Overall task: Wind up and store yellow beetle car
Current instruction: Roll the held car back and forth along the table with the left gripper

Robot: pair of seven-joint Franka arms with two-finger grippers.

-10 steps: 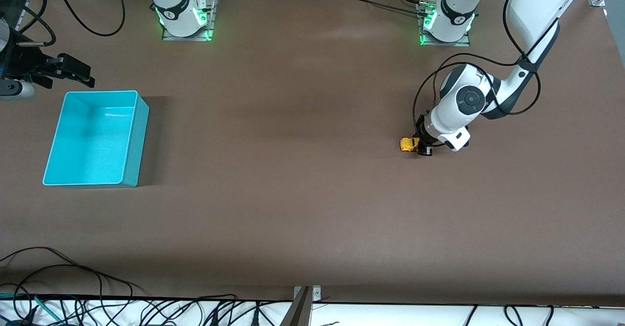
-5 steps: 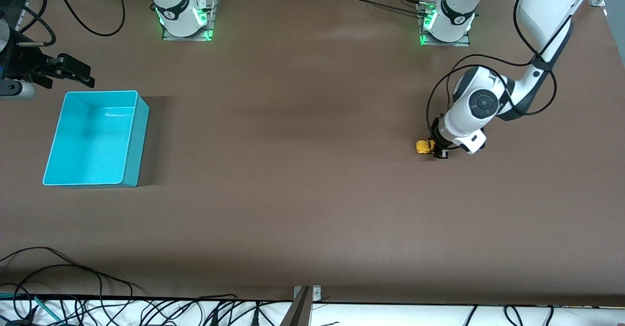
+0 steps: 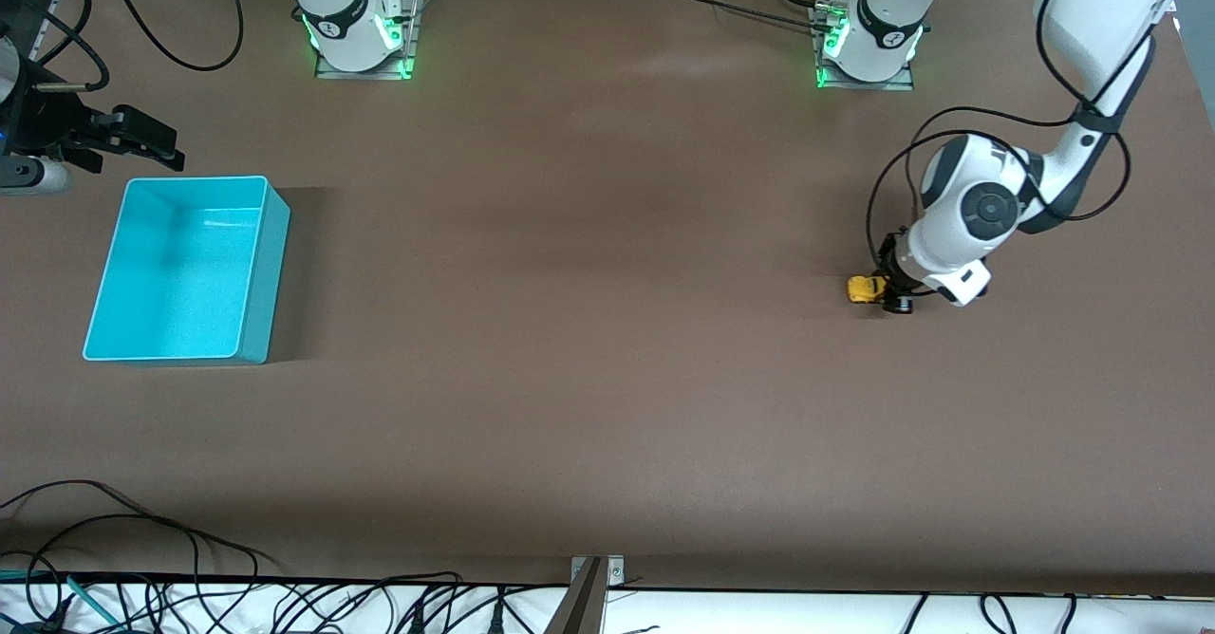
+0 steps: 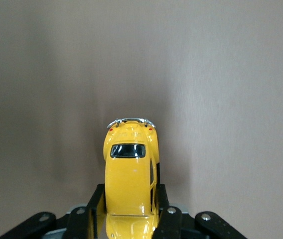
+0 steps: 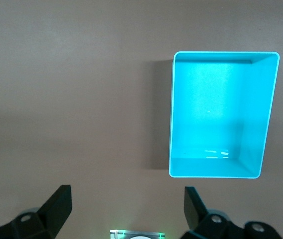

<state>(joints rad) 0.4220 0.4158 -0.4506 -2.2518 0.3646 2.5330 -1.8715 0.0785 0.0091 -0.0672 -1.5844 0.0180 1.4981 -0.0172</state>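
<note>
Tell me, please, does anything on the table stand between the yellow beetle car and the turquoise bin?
Nothing visible does. The left gripper is shut on the yellow beetle car, and only bare brown table lies between it and the turquoise bin.

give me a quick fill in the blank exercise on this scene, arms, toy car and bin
1. The left gripper is shut on the tiny bright-yellow beetle-shaped toy ____.
2. The rectangular turquoise plastic bin holds ____.
3. The right gripper, which waits beside the bin at the right arm's end of the table, has its fingers ____.
4. The car lies toward the ____ arm's end of the table.

Missing words: car; nothing; open; left
</note>
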